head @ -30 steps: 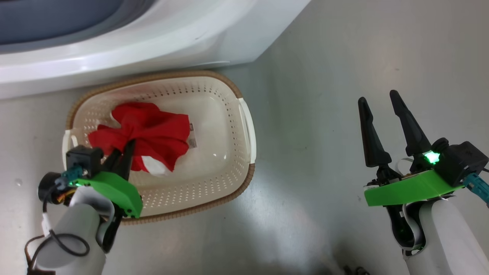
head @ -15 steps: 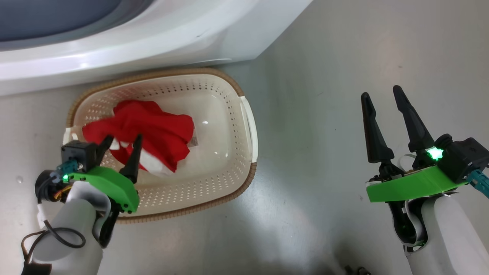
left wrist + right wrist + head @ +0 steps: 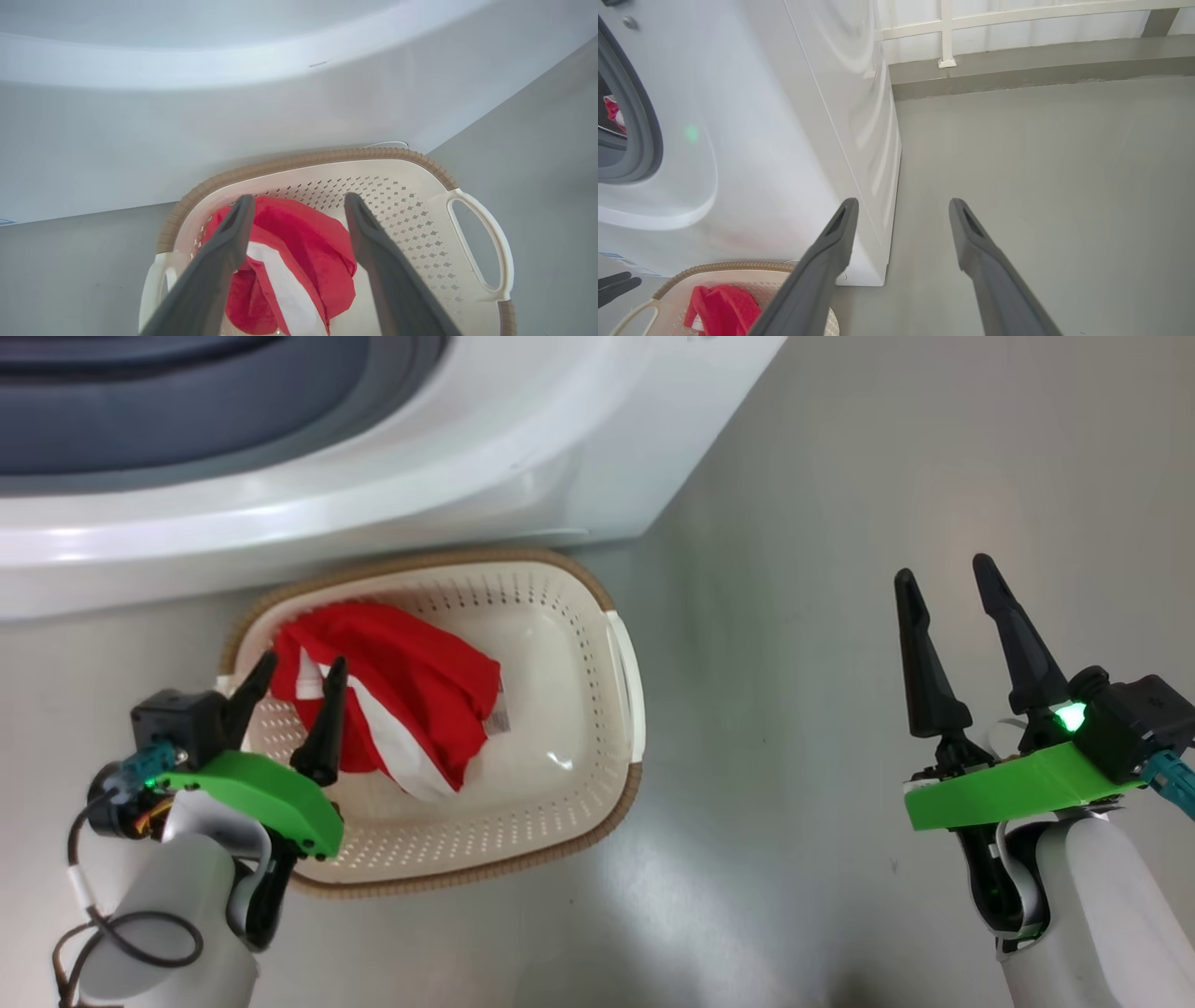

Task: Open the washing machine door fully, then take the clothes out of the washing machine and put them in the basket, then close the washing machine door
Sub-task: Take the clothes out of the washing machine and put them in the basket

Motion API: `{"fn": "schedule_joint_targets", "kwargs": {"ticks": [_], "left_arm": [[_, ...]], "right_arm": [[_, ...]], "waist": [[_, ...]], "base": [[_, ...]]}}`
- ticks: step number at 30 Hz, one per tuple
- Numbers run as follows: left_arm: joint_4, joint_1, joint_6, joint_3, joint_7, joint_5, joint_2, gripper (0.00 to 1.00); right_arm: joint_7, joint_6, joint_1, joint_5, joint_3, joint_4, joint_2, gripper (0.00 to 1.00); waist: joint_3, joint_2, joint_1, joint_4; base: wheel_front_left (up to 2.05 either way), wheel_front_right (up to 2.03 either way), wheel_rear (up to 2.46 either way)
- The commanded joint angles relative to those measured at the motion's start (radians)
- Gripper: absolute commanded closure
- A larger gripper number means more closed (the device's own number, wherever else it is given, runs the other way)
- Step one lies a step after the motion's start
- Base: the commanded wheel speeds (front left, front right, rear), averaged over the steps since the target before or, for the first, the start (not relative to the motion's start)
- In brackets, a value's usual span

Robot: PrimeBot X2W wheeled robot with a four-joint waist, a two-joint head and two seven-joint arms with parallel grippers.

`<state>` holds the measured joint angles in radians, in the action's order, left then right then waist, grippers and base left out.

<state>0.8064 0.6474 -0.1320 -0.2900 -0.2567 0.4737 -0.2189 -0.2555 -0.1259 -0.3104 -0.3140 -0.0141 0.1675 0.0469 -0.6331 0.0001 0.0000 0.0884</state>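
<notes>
White enamel dominates: the washing machine (image 3: 420,476) spans the far side, its grey gasket (image 3: 644,116) ringing an open mouth. Below it is the grey floor (image 3: 794,616). The basket (image 3: 569,653) stands on it, far rim tucked against the washer's base.

The clothes (image 3: 411,681) are heaped in the basket's left half; the right half is bare.

The left gripper (image 3: 302,663) hangs over the basket's near-left corner, fingers spread and empty, tips above the heap. The right gripper (image 3: 943,569) is well off beyond the basket's right end, fingers parted and empty.

Key relation: the mouth lies up and beyond the left fingers, past the basket's far rim. A red scrap (image 3: 612,112) shows inside it (small, likely another garment). By my reading the left arm is nearer for a further reach.
</notes>
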Motion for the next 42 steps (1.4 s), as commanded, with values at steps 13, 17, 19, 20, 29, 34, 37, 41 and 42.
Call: {"fn": "schedule_joint_targets", "kwargs": {"ticks": [13,17,19,20,29,34,37,41,42], "left_arm": [[-0.141,-0.137,0.001,0.147,-0.005,-0.077,0.01,0.0],[-0.187,-0.173,0.001,0.183,-0.005,-0.101,0.02,0.0],[-0.218,-0.192,0.001,0.201,-0.005,-0.115,0.024,0.0],[-0.235,-0.203,0.001,0.21,-0.005,-0.122,0.026,0.0],[-0.385,-0.301,0.001,0.273,-0.005,-0.176,0.048,0.0],[-0.461,-0.359,0.001,0.306,-0.005,-0.202,0.056,0.0],[-0.509,-0.396,0.001,0.329,-0.005,-0.213,0.063,0.0],[-0.572,-0.452,0.001,0.355,-0.005,-0.228,0.076,0.0],[-0.585,-0.465,0.001,0.36,-0.005,-0.232,0.078,0.0]], "right_arm": [[-0.006,-0.005,0.067,0.026,-0.005,0.019,0.003,0.0],[-0.006,-0.005,0.088,0.03,-0.001,0.027,0.003,0.0],[-0.006,-0.005,0.101,0.031,0.001,0.028,0.003,0.0],[-0.006,-0.005,0.108,0.032,0.002,0.03,0.003,0.0],[-0.006,-0.005,0.172,0.035,0.013,0.04,0.003,0.0],[-0.006,-0.005,0.208,0.037,0.019,0.037,0.003,0.0],[-0.006,-0.005,0.229,0.037,0.025,0.035,0.003,0.0],[-0.006,-0.005,0.258,0.038,0.031,0.029,0.003,0.0],[-0.006,-0.005,0.265,0.038,0.033,0.027,0.003,0.0]], "waist": [[0.183,-0.0001,0.0,-0.055],[0.229,-0.0001,0.0,-0.065],[0.253,-0.0001,0.0,-0.068],[0.265,-0.0001,0.0,-0.07],[0.364,-0.0001,0.0,-0.087],[0.409,-0.0001,0.0,-0.093],[0.432,-0.0001,0.0,-0.095],[0.456,-0.0001,0.0,-0.1],[0.46,-0.0001,0.0,-0.101]], "base": [[0.0,0.0,0.0],[0.0,0.0,0.0],[0.0,0.0,0.0],[0.0,0.0,0.0],[0.0,0.0,0.0],[0.0,0.0,0.0],[0.0,0.0,0.0],[0.0,0.0,0.0],[0.0,0.0,0.0]]}}
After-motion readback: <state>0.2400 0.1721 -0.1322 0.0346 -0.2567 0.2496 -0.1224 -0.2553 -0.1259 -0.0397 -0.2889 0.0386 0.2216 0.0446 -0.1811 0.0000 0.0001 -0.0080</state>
